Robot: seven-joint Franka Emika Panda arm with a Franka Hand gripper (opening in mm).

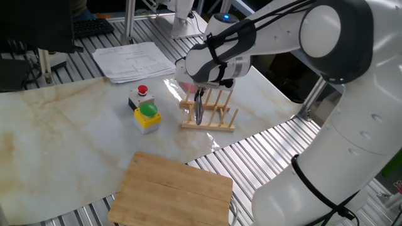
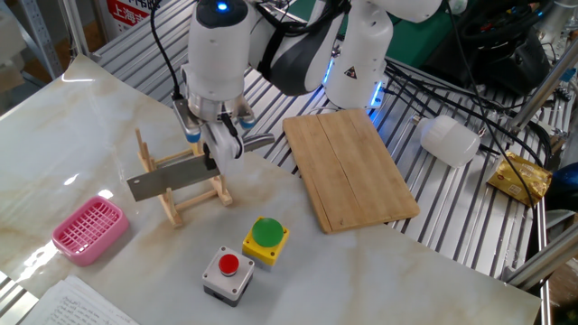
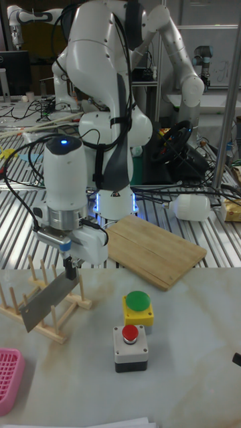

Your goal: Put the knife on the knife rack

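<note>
The knife (image 2: 167, 176) is silvery-grey with a broad blade, which hangs on edge among the upright pegs of the light-wood knife rack (image 2: 192, 204). My gripper (image 2: 217, 150) is shut on the knife where blade meets handle, and the steel handle (image 2: 257, 142) sticks out toward the cutting board. In one fixed view the knife (image 1: 199, 108) shows edge-on, pointing down between the pegs of the rack (image 1: 213, 119) under the gripper (image 1: 201, 89). The tall view shows the blade (image 3: 45, 302) tilted down to the left across the rack (image 3: 40, 326), below the gripper (image 3: 69, 266).
A pink basket (image 2: 86, 228) lies left of the rack. A yellow box with a green button (image 2: 265, 239) and a grey box with a red button (image 2: 227, 273) stand in front. A wooden cutting board (image 2: 348, 167) lies to the right, over the table edge. Papers (image 1: 133, 61) lie in front.
</note>
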